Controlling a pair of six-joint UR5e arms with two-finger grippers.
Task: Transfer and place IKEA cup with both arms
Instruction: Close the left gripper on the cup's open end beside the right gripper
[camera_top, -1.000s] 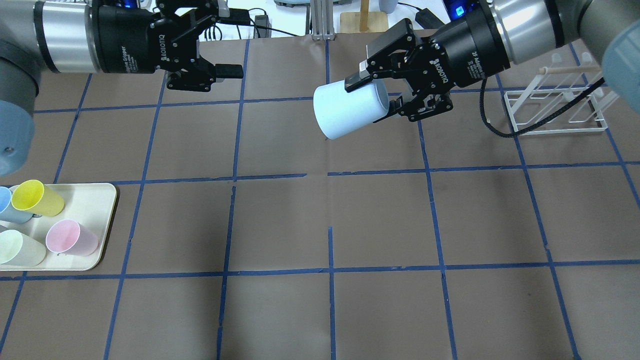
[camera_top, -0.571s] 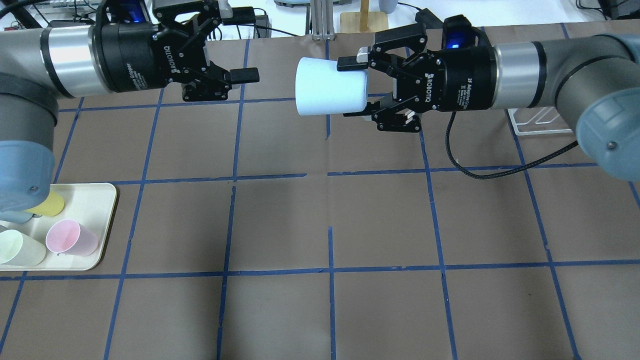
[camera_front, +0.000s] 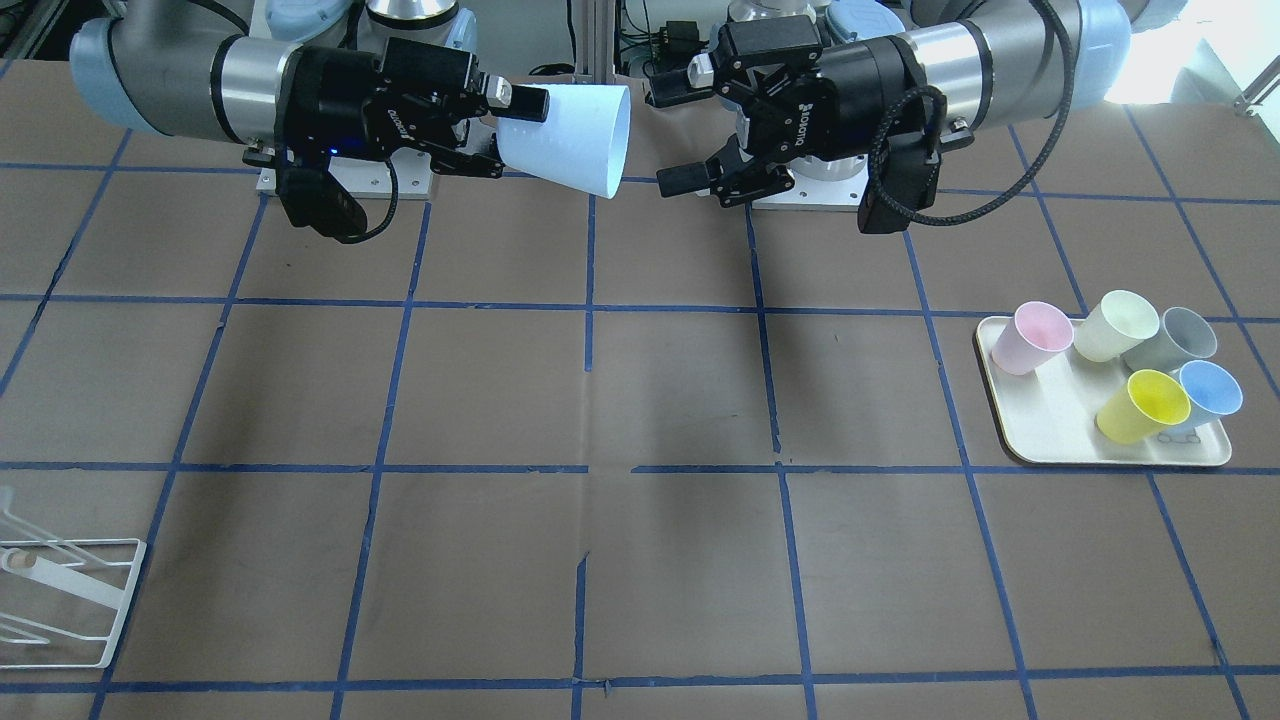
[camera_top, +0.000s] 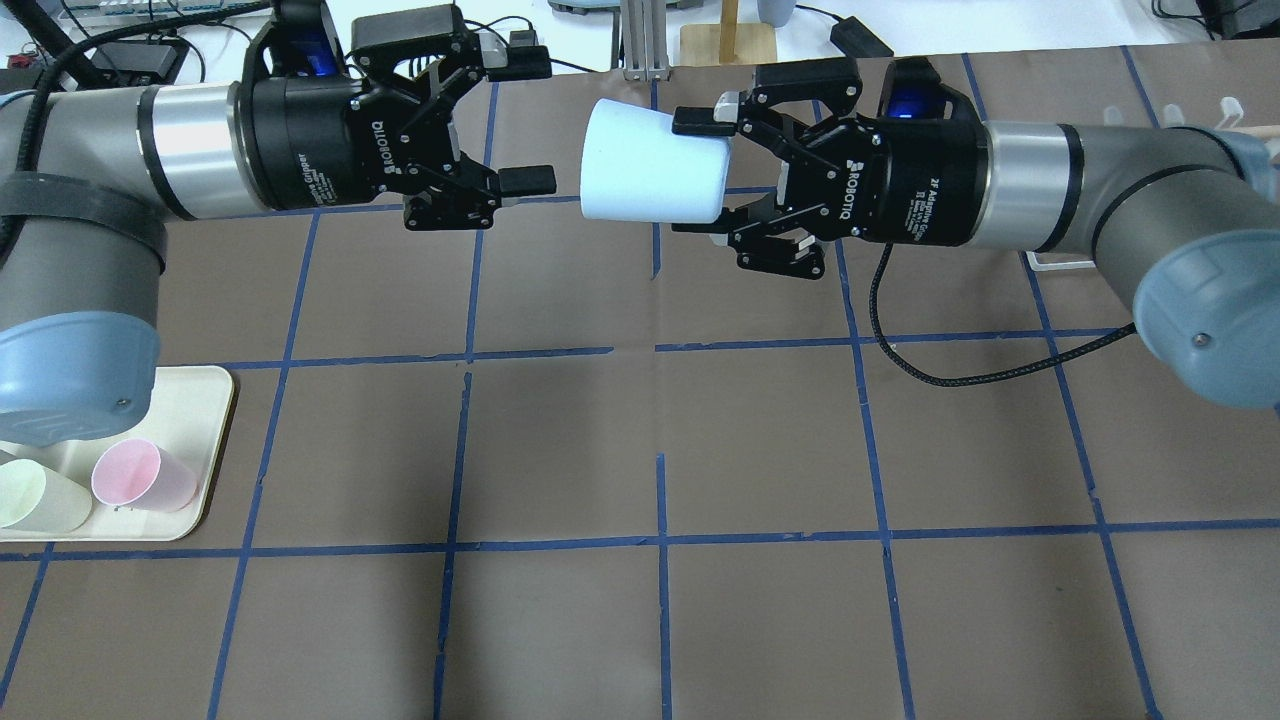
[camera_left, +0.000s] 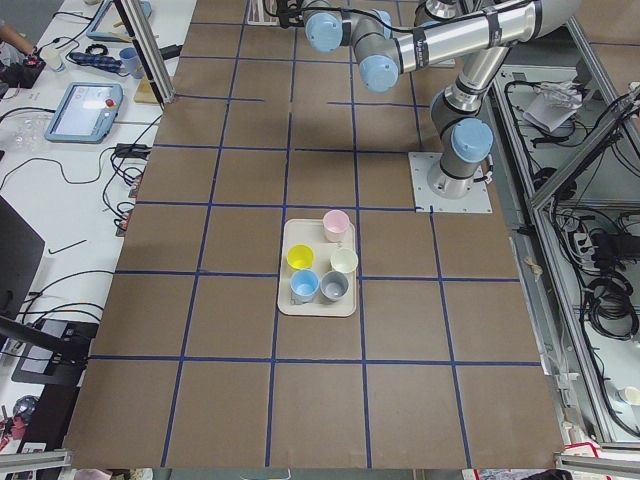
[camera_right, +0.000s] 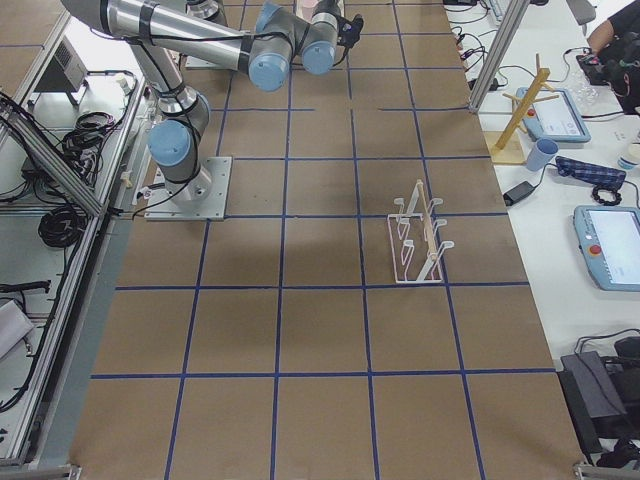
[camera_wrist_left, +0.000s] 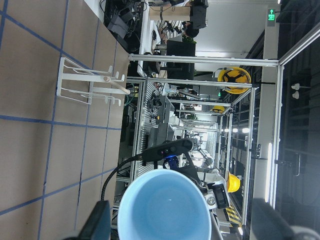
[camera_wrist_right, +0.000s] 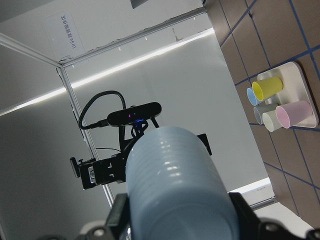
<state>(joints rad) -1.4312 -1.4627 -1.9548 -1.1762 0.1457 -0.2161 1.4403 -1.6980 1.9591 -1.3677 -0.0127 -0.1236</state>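
Observation:
My right gripper (camera_top: 702, 175) is shut on the narrow base end of the pale sky-blue IKEA cup (camera_top: 648, 178) and holds it on its side, high above the table. The wide rim points at my left gripper (camera_top: 527, 123). That gripper is open and empty, and its fingertips stop a short gap from the rim without touching. In the front-facing view the cup (camera_front: 575, 140) lies between the right gripper (camera_front: 500, 133) and the left gripper (camera_front: 677, 135). The left wrist view looks into the cup's mouth (camera_wrist_left: 167, 207). The right wrist view shows its ribbed outside (camera_wrist_right: 175, 190).
A cream tray (camera_front: 1010, 430) at the robot's left holds pink (camera_front: 1030, 338), pale green (camera_front: 1115, 325), grey (camera_front: 1170, 338), yellow (camera_front: 1145, 405) and brighter blue (camera_front: 1210, 388) cups. A white wire rack (camera_right: 420, 240) stands at the robot's right. A black cable (camera_top: 950, 370) hangs under the right wrist.
My right arm has carried the cup left and up and turned it level. My left gripper has moved right toward it, narrowing the gap. The left arm now covers part of the tray.

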